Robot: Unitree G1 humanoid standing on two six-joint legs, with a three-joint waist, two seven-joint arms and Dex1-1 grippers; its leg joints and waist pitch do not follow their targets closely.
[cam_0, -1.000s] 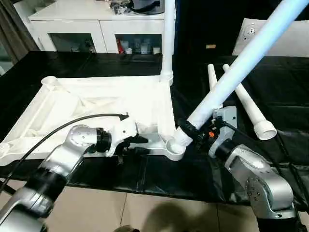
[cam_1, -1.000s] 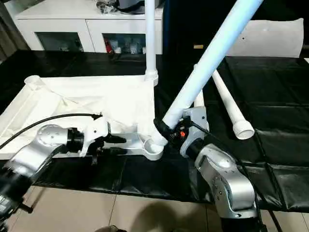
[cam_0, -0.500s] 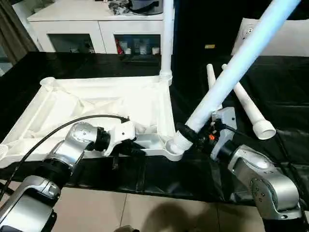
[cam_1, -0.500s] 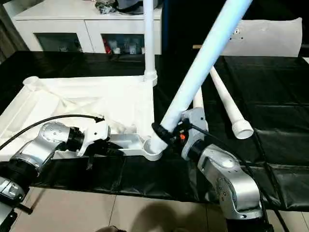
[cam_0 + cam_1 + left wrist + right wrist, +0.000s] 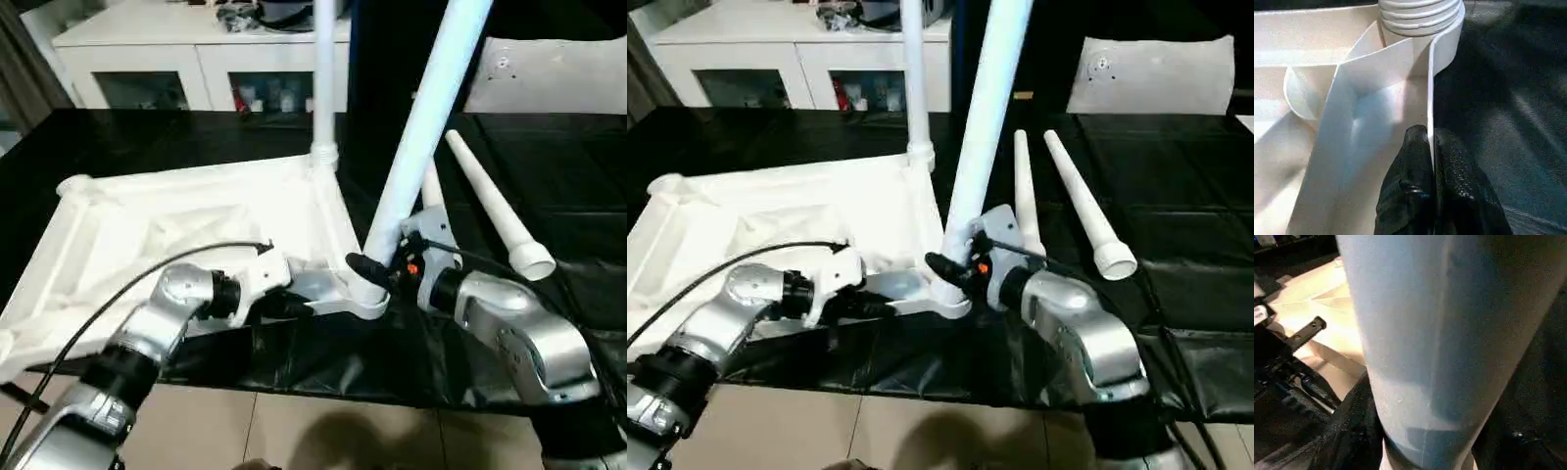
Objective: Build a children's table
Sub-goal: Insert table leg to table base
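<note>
Tabletop [image 5: 196,211]: white plastic, ribbed underside up, lay on the black table [image 5: 147,132]; one leg [image 5: 324,78] stood upright in its far corner socket. Left gripper [image 5: 1431,147] pinched the near rim thin between its fingers. Right gripper [image 5: 377,272] clasped a second leg [image 5: 426,117], steeply raised at the near corner socket [image 5: 364,299]; two loose legs [image 5: 490,201] lay beside.

tabletop [image 5: 196,211]: white
legs [image 5: 490,201]: white
work table cover [image 5: 578,166]: glossy black
cabinet [image 5: 196,49]: white
forearms [image 5: 519,333]: silver

The tabletop [image 5: 196,220] is lying underside up on the work table's [image 5: 147,132] left half; two loose legs [image 5: 490,201] are lying to its right.
</note>
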